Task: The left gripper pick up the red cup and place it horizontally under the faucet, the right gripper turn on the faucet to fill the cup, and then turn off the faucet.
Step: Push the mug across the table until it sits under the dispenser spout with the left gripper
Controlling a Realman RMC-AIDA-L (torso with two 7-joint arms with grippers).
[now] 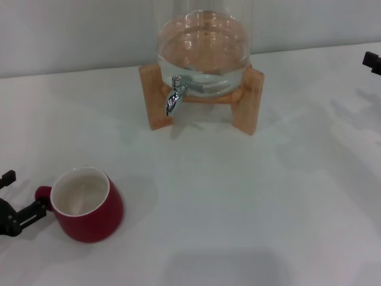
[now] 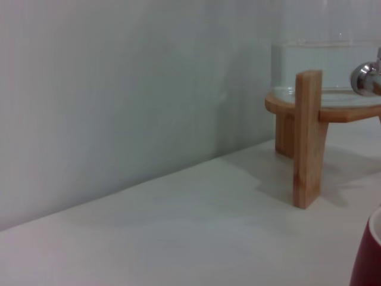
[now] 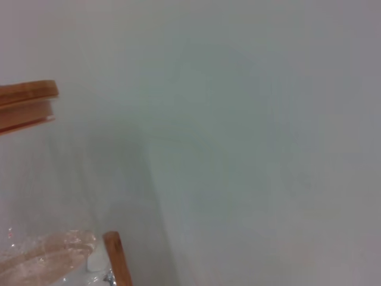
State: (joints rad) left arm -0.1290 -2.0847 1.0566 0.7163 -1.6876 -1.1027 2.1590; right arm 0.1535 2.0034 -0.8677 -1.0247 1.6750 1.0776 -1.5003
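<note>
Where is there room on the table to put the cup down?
The widest bare patch of table lies between the red cup and the wooden stand, running out toward the right gripper. Under the faucet is bare too. It is tight only at the cup's handle, where the left gripper sits.

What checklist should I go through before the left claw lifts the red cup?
1. Red cup upright, mouth up: ok.
2. Left claw at the cup's handle: ok; closed on it: cannot tell.
3. Cup empty, white inside: ok.
4. Table bare between the cup and the faucet: ok.
5. Faucet shut, no water running: ok.
6. Right claw off at the head view's right edge, away from the wooden stand: ok.
</note>
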